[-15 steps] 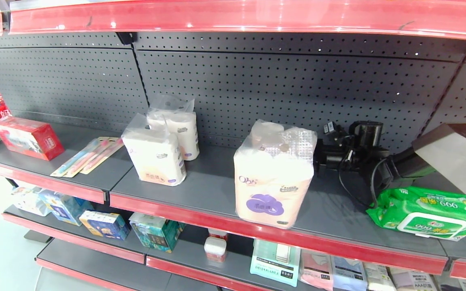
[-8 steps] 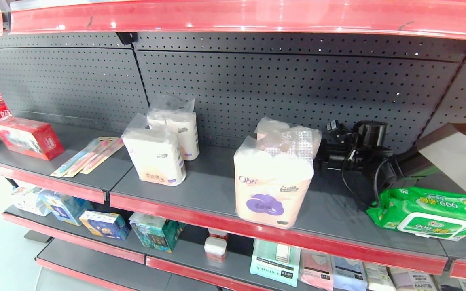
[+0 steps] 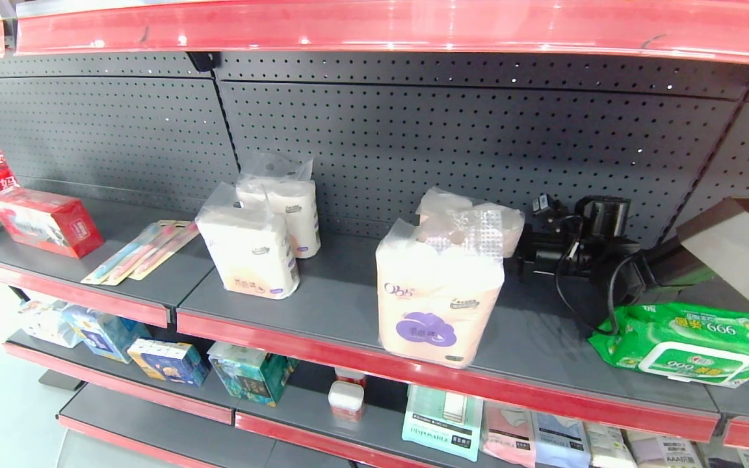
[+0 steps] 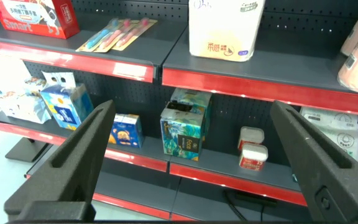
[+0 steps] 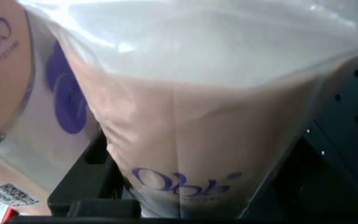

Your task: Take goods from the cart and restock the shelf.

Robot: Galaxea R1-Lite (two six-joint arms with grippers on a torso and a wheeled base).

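Two peach toilet-paper packs with purple print are on the dark shelf (image 3: 322, 305). One pack (image 3: 439, 305) stands upright at the shelf's red front lip. The second pack (image 3: 472, 221) is right behind it, leaning toward the right, and my right gripper (image 3: 525, 250) is shut on its right side. In the right wrist view that held pack (image 5: 197, 106) sits between the black fingers (image 5: 82, 183). My left gripper (image 4: 191, 162) hangs open lower down, in front of the shelves below, with nothing between its fingers.
A green wet-wipes pack (image 3: 686, 341) lies at the shelf's right front. Two smaller white roll packs (image 3: 251, 250) stand left of centre, with toothbrushes (image 3: 144, 250) and a red box (image 3: 46, 221) farther left. Boxes and tins line the lower shelves (image 4: 185, 127).
My right gripper has shifted to the right along the shelf, and the rear toilet-paper pack has moved right with it and tilted. The front pack has stayed put.
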